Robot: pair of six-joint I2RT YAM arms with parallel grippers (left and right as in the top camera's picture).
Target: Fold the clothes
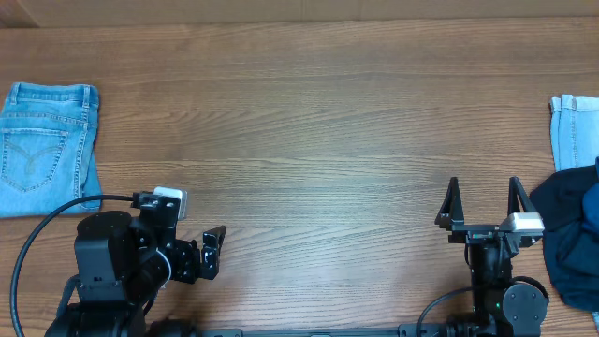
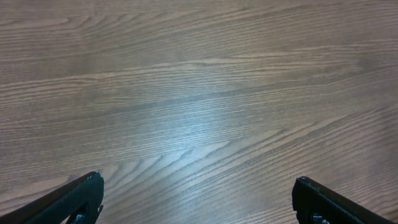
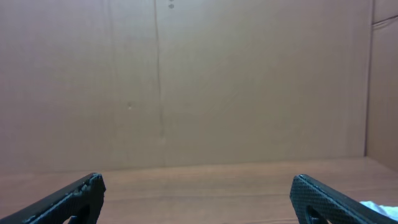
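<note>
A pair of light blue denim jeans [image 1: 47, 150] lies folded into a neat rectangle at the table's far left, a back pocket facing up. More light denim [image 1: 573, 131] shows at the far right edge, cut off by the frame. My left gripper [image 1: 211, 253] is open near the front left, over bare wood [image 2: 199, 112], with nothing between its fingertips [image 2: 84, 193]. My right gripper [image 1: 484, 195] is open at the front right, left of the right-hand cloth. In its wrist view the right gripper [image 3: 198, 186] is empty and faces the back wall.
A dark navy garment [image 1: 569, 243] is heaped at the front right corner, just right of my right arm, with a strip of brighter blue [image 1: 593, 201] in it. A brown cardboard wall [image 3: 199, 81] stands behind the wooden table [image 1: 318, 140].
</note>
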